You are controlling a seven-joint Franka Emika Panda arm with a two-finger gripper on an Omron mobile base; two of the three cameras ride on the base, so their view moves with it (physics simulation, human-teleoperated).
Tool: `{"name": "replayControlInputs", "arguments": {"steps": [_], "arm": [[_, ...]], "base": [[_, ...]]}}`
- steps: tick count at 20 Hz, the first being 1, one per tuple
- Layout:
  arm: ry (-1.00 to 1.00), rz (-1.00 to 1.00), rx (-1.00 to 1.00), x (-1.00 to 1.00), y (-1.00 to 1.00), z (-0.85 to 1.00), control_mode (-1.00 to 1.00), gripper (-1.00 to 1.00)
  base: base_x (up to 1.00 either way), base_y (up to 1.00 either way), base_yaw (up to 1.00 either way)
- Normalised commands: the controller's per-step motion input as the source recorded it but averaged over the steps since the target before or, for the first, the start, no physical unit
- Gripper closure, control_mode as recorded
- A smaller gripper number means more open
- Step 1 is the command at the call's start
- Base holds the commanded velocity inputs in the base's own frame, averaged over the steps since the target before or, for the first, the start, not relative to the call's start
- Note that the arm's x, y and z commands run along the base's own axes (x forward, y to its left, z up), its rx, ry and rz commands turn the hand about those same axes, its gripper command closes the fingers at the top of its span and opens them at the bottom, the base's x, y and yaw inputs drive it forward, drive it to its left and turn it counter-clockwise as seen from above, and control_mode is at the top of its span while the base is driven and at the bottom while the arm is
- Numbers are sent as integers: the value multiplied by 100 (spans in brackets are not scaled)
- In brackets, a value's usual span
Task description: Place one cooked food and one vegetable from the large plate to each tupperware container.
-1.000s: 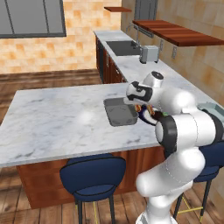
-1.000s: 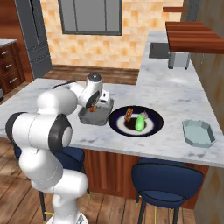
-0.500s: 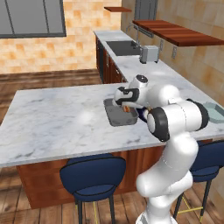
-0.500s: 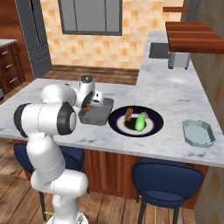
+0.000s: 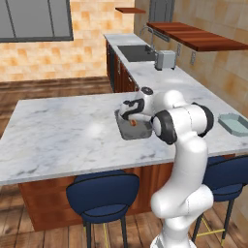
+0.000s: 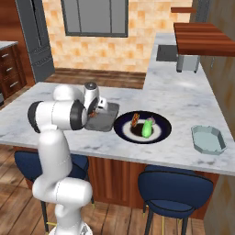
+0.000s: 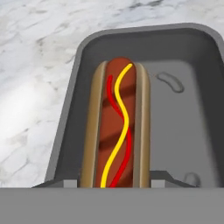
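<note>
The white arm's gripper (image 5: pixel 134 119) is hanging over the shallow dark grey rectangular tub (image 7: pixel 183 113), its fingers clenched on a hot dog in a tan bun striped with red and yellow sauce (image 7: pixel 117 131), which is lying lengthwise above the tub's floor. The tub is sitting on the white marble table (image 5: pixel 63 135), just beside the round dark navy plate with a white ring (image 6: pixel 160 136); that plate is carrying another hot dog (image 6: pixel 134 120) and a green vegetable (image 6: pixel 146 130). The pale teal-grey tub (image 6: pixel 209 140) is waiting well apart, near the table's far end.

The risk, as I judge it, is letting go too high or off-centre: the bun could be bouncing onto the tub's rim or rolling against the wall.

The fingertips themselves are cut off in the hand view, and the arm is covering much of the grey tub in both base views, so how high the hot dog is hanging is hard to tell.
</note>
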Motion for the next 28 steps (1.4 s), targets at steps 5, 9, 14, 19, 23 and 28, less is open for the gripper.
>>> {"name": "replayControlInputs", "arguments": {"steps": [5, 9, 14, 19, 23, 28], "arm": [[2, -4, 0, 57, 1, -47, -100, 100], [3, -4, 0, 34, 5, -47, -100, 100], [0, -2, 0, 3, 4, -36, -100, 100], [1, -1, 0, 24, 9, -24, -100, -100], [2, 0, 0, 11, 0, 0, -100, -100], [0, 0, 0, -8, 0, 2, -100, -100]], "base": [[0, 0, 0], [0, 0, 0], [0, 0, 0], [0, 0, 0], [0, 0, 0], [0, 0, 0]]}}
